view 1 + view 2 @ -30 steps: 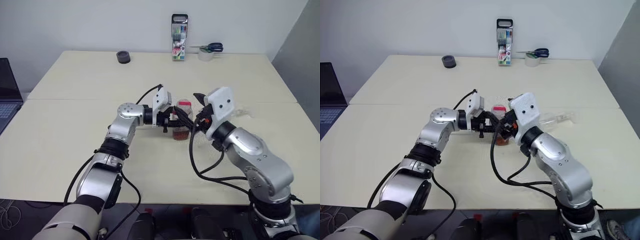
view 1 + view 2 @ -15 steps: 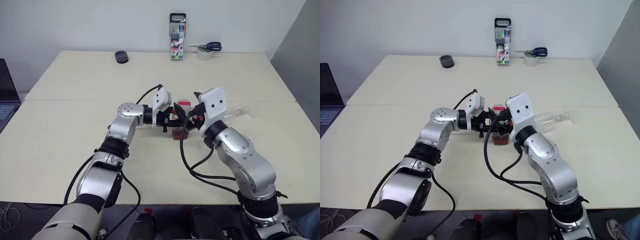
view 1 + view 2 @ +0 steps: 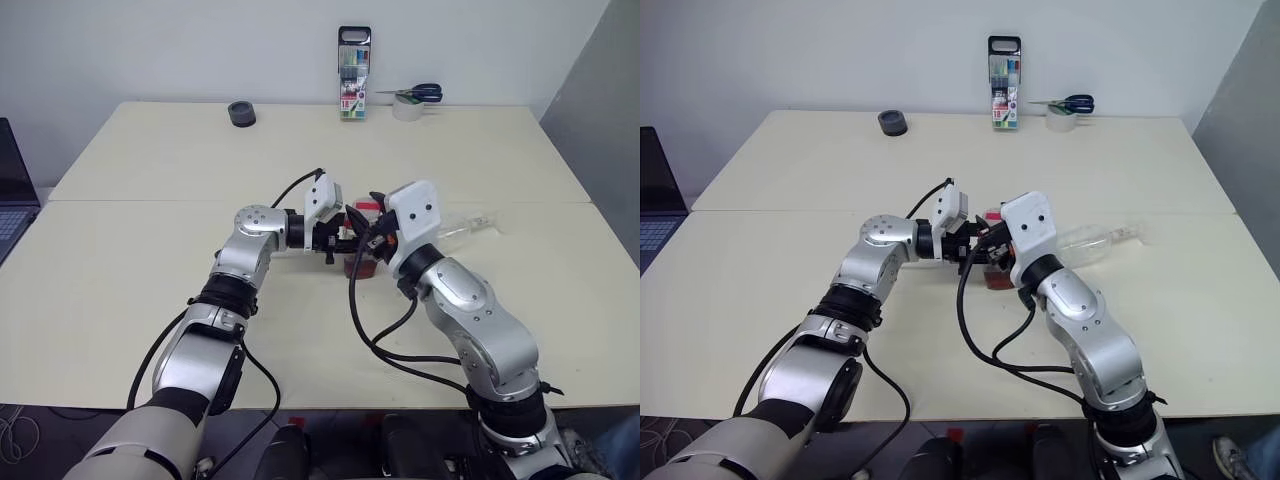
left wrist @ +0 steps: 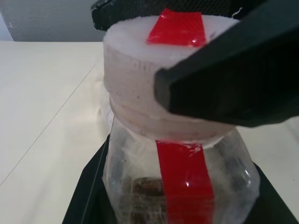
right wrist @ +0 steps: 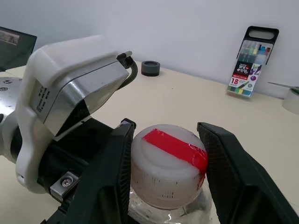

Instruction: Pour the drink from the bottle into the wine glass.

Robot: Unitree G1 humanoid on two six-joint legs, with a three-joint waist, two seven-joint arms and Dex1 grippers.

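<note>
While the bottle (image 3: 362, 252) stands upright near the middle of the table (image 3: 150, 250), both arms are crowding it. It's a small clear plastic one with a red strip down its side and a white cap (image 5: 169, 164) with red tape across the top, and the drink (image 3: 997, 279), reddish-brown, sits low in the bottom.

The left gripper (image 3: 348, 243) comes in from the left side and is clamped on the bottle's body just below the cap, fingers tight against the plastic. The right gripper (image 5: 167, 175) reaches from the near right with a black finger (image 5: 112, 177) on each side of the cap, very close to it, but I can't tell whether they're actually pressing on it.

The wine glass (image 3: 462, 226) is lying on its side just right of the bottle, toward the right edge, stem pointing out that way.

The table itself is pale cream, two tops pushed together with a seam running across. Along the far edge there's a dark roll (image 3: 240, 113) toward the left, a standing marker pack (image 3: 354, 60) about centre, and scissors (image 3: 415, 93) resting on a tape roll (image 3: 407, 108) further right. A laptop (image 3: 12, 190) pokes in past the left edge. Plain white wall behind, grey panel off to the right.
</note>
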